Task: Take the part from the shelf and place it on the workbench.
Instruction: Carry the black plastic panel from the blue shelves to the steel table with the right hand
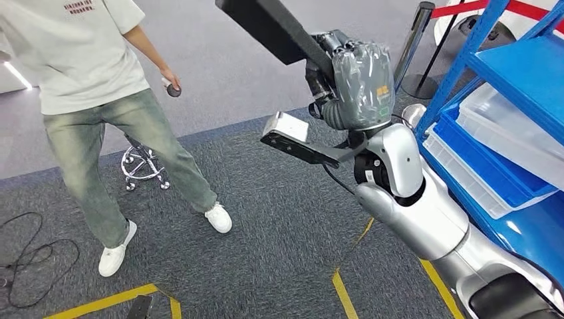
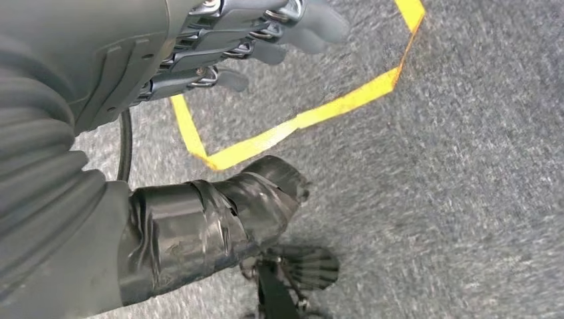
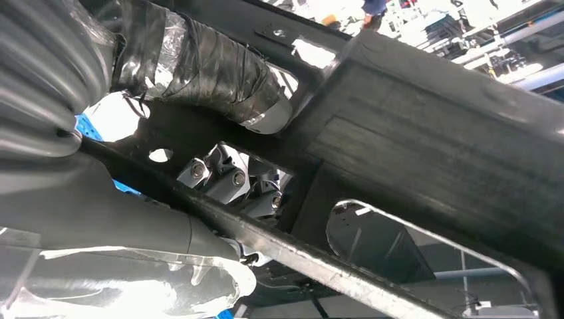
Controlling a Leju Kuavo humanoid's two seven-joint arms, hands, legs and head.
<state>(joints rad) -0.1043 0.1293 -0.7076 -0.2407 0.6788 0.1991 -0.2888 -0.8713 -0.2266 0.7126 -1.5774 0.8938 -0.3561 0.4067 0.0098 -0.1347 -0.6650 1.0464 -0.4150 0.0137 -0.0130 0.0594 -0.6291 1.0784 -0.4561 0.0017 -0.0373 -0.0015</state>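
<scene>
Part [image 1: 273, 26] — long black bar — gripped by right hand [image 1: 356, 83], fingers closed round it, beside blue shelf [image 1: 525, 80]. Left hand [image 2: 219, 46] hangs over carpet [image 2: 465, 199] — fingers loose, holding nothing.

1 black part [image 1: 276, 28], upper centre. 1 person [image 1: 100, 86], upper left. 1 stool base [image 1: 143, 166], left of centre. 1 blue shelf [image 1: 525, 80], right edge. 2 clear trays [image 1: 512, 126] on it. 2 stanchion posts [image 1: 416, 46], upper right.

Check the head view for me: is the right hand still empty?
No, the right hand grips a long black part, raised in front of the blue shelf.
</scene>
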